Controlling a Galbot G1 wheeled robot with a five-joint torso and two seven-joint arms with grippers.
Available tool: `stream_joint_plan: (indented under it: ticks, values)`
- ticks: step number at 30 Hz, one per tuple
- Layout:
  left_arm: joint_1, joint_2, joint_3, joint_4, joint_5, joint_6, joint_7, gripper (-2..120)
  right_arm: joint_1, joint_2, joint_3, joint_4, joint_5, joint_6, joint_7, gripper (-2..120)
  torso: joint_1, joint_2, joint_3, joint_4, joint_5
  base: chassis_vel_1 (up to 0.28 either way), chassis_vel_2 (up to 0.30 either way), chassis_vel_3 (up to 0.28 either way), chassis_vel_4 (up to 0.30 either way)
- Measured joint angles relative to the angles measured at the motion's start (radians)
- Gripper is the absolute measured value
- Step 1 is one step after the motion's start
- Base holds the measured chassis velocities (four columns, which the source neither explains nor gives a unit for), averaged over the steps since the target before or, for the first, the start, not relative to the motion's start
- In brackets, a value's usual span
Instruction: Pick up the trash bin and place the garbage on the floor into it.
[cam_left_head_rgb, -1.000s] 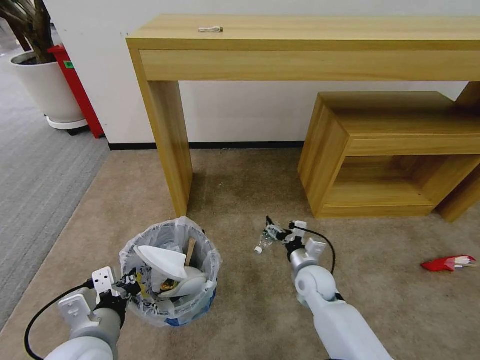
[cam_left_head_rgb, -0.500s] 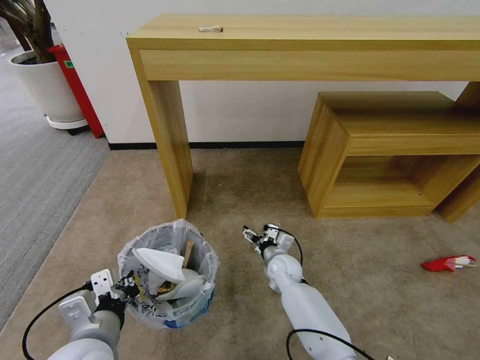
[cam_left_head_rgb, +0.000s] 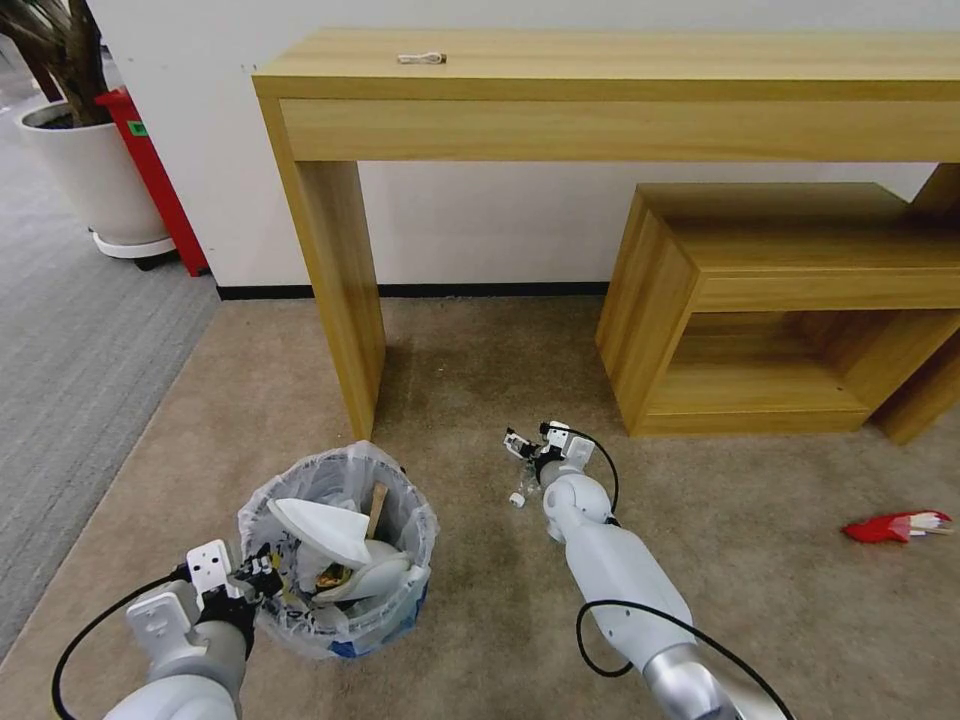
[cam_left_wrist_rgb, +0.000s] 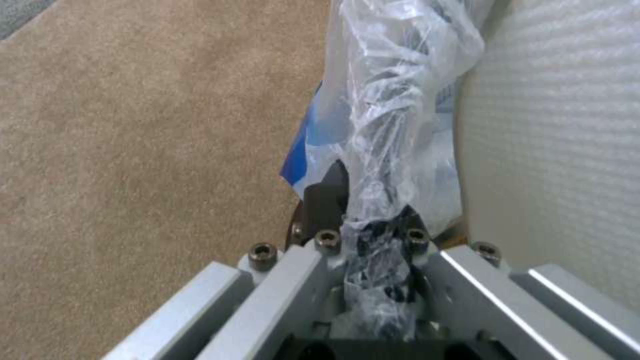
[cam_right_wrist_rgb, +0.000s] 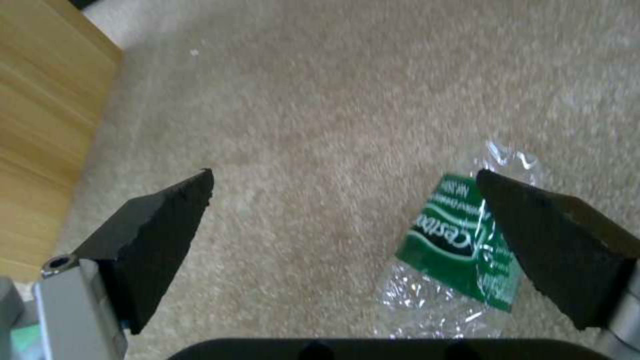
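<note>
- The right gripper hovers low over the beige carpet, jaws spread wide and empty.
- The green-label bottle lies flat under one finger, off-centre, cap end towards the robot.
- The left gripper pinches the trash bin at its bagged rim.

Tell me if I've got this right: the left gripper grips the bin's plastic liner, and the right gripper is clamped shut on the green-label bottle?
Not quite. The left gripper does grip the trash bin liner, but the right wrist view shows the right gripper open, its fingers spread wide, with the green-label bottle lying on the floor beside one finger.
</note>
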Motion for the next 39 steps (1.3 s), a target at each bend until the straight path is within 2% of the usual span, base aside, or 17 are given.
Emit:
stream_joint_plan:
  ticks: [8,15,21,28,39]
  values:
    - [0.006,0.007,-0.014,0.000,-0.006,-0.005,0.005,1,0.012,0.012,0.024,-0.029,-0.031,-0.017,0.010,100,0.000,0.000,0.000,0.0001,0.0000,0.000,0.000,0.000,0.000]
    - [0.003,0.008,-0.009,0.006,-0.007,-0.007,0.007,1,0.011,-0.016,0.033,-0.014,-0.079,-0.095,0.059,100,0.000,0.000,0.000,0.0000,0.0000,0.000,0.000,0.000,0.000]
    - [0.003,0.007,-0.004,0.008,-0.007,-0.008,0.007,1,0.011,-0.026,0.031,-0.037,-0.109,-0.101,0.051,100,0.000,0.000,0.000,-0.0001,0.0000,0.000,0.000,0.000,0.000]
    - [0.017,0.006,-0.008,0.001,-0.005,-0.011,0.008,1,0.038,0.009,0.041,-0.129,-0.163,-0.073,0.032,100,0.000,0.000,0.000,0.0000,0.0000,0.000,0.000,0.000,0.000]
    - [0.026,0.004,-0.013,-0.007,-0.003,-0.013,0.008,1,0.073,0.026,0.062,-0.203,-0.211,-0.072,0.026,98,0.000,0.000,0.000,0.0000,-0.0001,0.000,0.000,0.000,0.000]
